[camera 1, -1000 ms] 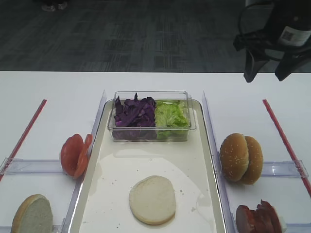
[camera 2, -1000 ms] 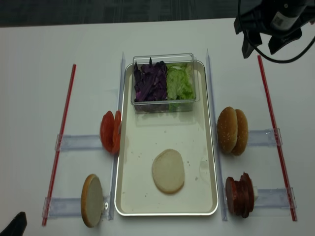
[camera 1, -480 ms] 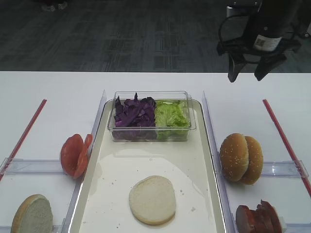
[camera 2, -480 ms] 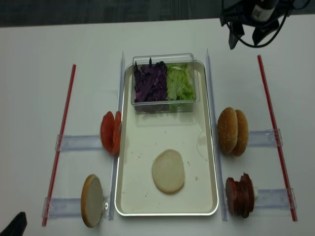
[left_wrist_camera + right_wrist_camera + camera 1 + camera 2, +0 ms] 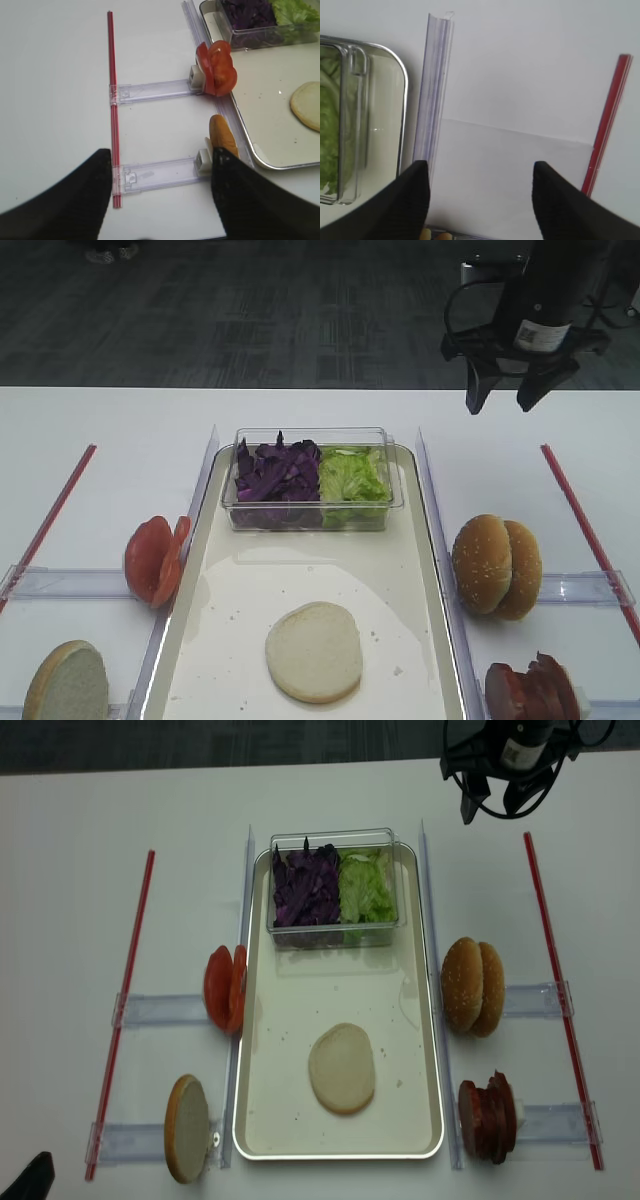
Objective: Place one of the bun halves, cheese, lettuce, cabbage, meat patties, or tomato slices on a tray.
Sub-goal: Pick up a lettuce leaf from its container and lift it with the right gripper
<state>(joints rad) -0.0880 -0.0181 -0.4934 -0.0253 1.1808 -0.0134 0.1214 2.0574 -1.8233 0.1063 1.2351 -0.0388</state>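
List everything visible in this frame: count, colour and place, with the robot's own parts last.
tray: one, cream-white with silvery rim, centre of the table
clear tub: one, at the tray's far end
cabbage: purple shreds, left side of the tub
lettuce: light green, right side of the tub
bun halves: one pale, cut face up on the tray; one on edge left of the tray; two golden, on edge to the right
tomato slices: red, upright, left of the tray
meat patties: dark red-brown, on edge, near right
red strips: two, table's outer sides
right gripper: black, open, above the far right
left gripper: black, open, near left
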